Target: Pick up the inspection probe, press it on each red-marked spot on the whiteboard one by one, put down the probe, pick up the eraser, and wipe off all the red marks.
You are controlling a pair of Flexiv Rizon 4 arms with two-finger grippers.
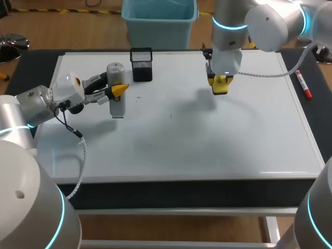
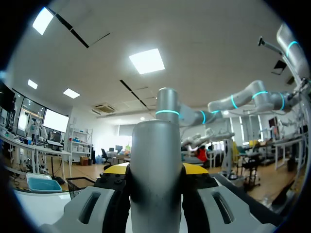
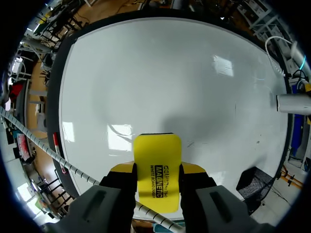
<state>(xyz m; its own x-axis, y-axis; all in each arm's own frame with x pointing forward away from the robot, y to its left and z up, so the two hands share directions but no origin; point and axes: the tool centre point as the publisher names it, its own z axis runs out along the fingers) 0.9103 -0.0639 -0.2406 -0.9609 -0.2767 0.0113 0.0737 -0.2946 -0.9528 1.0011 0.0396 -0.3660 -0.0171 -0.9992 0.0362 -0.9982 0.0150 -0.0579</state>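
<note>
My left gripper (image 1: 115, 91) is shut on the grey cylindrical inspection probe (image 1: 116, 89), which stands upright over the whiteboard's (image 1: 181, 135) left part. In the left wrist view the probe (image 2: 156, 170) fills the space between my fingers. My right gripper (image 1: 220, 83) is shut on the yellow eraser (image 1: 221, 86) and hangs above the board's far middle. Seen from the right wrist, the eraser (image 3: 157, 171) sits clamped between both fingers over the white board (image 3: 170, 82). I make out no red marks on the board, only a few tiny dark specks.
A black mesh pen holder (image 1: 141, 64) stands at the board's far edge beside the probe. A red marker (image 1: 304, 85) lies off the board's right edge. A light blue bin (image 1: 160, 21) sits behind the table.
</note>
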